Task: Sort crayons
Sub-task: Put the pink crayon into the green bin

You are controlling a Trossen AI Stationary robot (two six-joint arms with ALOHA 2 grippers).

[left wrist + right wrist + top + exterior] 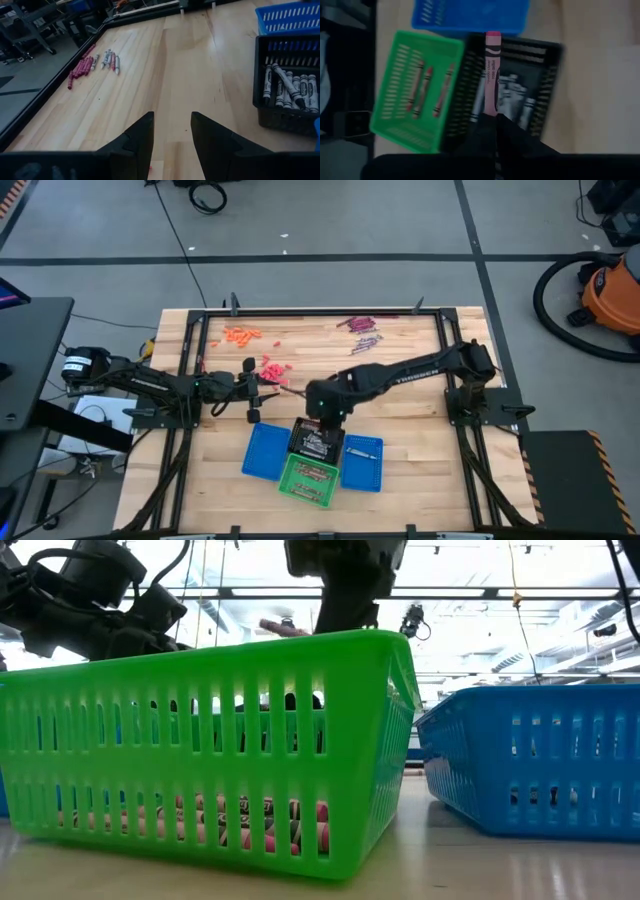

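High view: overhead, straight down on the pale wooden plank table (pixel 400 470), whole top and both arms in frame.
Low view: at tabletop level, very close to the green plastic mesh basket (pixel 200 740).
Left wrist view: forward and down across the boards.
Right wrist view: down, close over the black plastic mesh basket (pixel 540 90), shared with the left wrist and high views.

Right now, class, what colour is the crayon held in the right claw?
Pink, with a black-printed wrapper: the crayon in the right claw shows best in the right wrist view.
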